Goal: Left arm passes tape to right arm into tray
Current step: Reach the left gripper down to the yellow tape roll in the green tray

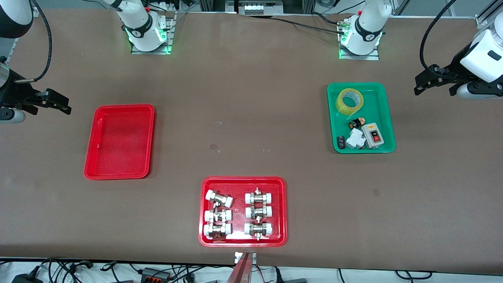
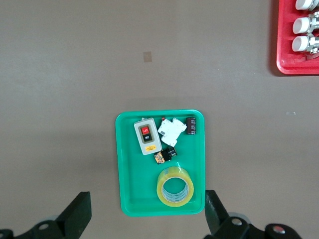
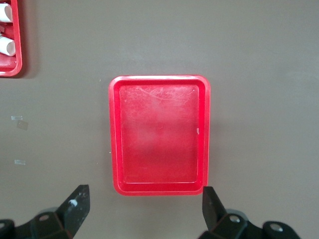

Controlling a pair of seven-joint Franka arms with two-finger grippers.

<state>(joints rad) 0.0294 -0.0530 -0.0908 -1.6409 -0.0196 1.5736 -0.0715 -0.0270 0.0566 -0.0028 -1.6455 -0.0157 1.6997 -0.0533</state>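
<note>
Tape [image 1: 349, 101] sits in the green tray [image 1: 387, 118] toward the left arm's end of the counter [image 1: 251, 98]; left pincer [image 1: 430, 80] hangs spread wide over that counter edge. Right pincer [image 1: 49, 103], spread too, hangs by the red tray [image 1: 120, 173], which holds nothing

Both arms wait raised at table ends; left gripper [image 1: 420, 84] and right gripper [image 1: 63, 104] spread wide, holding nothing.
</note>
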